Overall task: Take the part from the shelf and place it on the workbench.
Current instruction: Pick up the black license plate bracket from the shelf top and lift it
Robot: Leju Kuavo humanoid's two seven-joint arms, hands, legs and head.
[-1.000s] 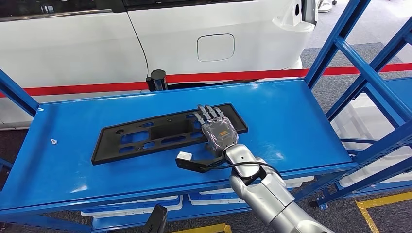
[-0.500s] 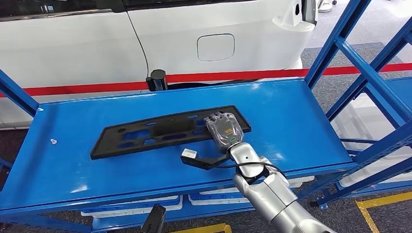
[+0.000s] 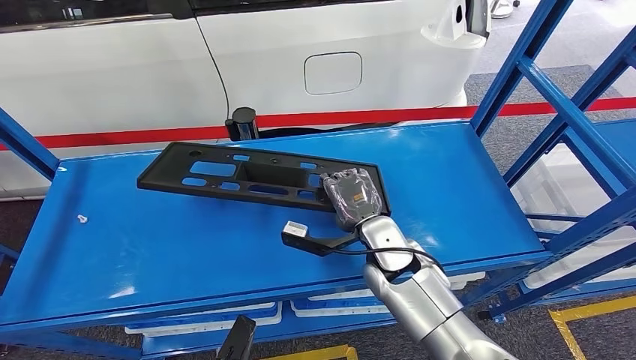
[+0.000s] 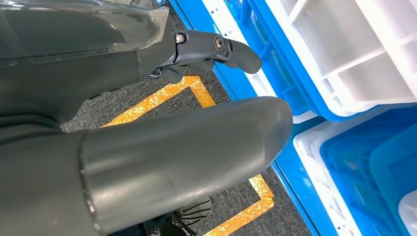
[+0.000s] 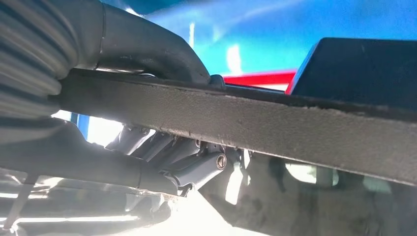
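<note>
A long black plastic part (image 3: 240,174) with several cut-outs is lifted off the blue shelf (image 3: 465,187), its far left end raised and swung toward the back. My right hand (image 3: 351,196) grips its right end, fingers on top and thumb under the edge. In the right wrist view the part's dark edge (image 5: 275,123) runs across the picture with the thumb (image 5: 147,46) on one face and the fingers (image 5: 187,164) closed on the other. My left hand (image 4: 162,147) hangs low beside the shelf, holding nothing; its thumb fills the left wrist view and one finger (image 4: 226,49) sticks out.
A white car (image 3: 225,52) stands behind a red barrier strip (image 3: 375,117) at the back of the shelf. Blue uprights (image 3: 555,97) of the rack rise at the right. White and blue bins (image 4: 354,64) sit on lower levels. Yellow floor tape (image 4: 196,91) marks the grey carpet.
My right hand closed on the part's right end and lifted it. The part's left end rose and swung toward the back of the shelf.
</note>
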